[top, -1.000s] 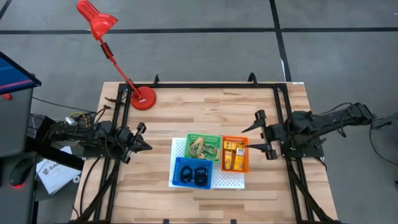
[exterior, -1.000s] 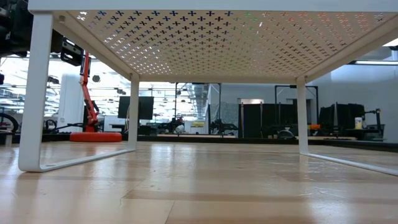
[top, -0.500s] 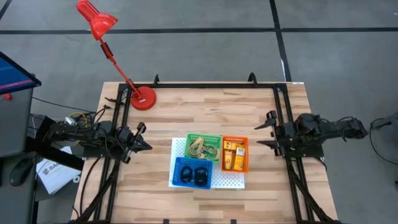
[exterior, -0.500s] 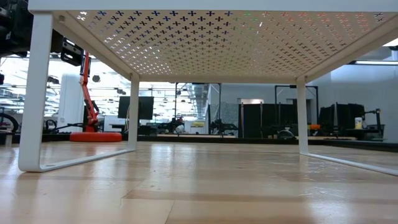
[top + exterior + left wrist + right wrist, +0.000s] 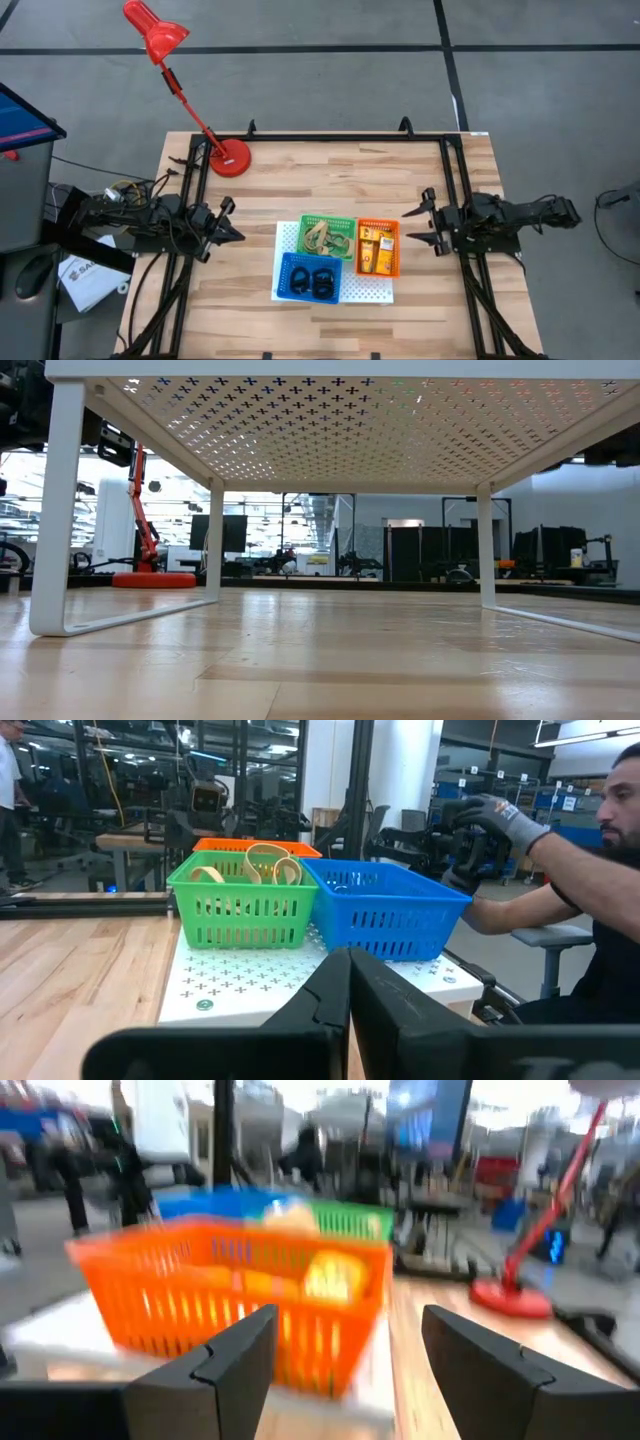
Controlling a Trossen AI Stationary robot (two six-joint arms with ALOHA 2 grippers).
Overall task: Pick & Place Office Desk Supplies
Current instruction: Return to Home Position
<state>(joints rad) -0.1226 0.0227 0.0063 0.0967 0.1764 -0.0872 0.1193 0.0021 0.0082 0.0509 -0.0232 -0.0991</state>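
Overhead, right claw (image 5: 409,224) spread near the orange bin (image 5: 396,249) of yellow blocks (image 5: 372,250), left claw (image 5: 233,228) pressed together, farther off

Orange bin (image 5: 230,1305) of yellow blocks (image 5: 335,1275) sits beyond the right claw's (image 5: 350,1322) 2 spread fingers (image 5: 235,1365); red lamp base (image 5: 510,1295) farther off

The right arm (image 5: 505,213) is folding in over the right edge of the table (image 5: 320,180). Its far-out end, raised toward the far side a second ago, is swinging nearer, so the arm is lying straighter across. The right gripper (image 5: 412,226), after pulling back to the right, is settling slightly nearer and again close to the orange bin (image 5: 396,250), without touching it. In the low view a dark part of the arm (image 5: 612,448) is coming into sight at the upper right, beyond the white shelf (image 5: 350,430).
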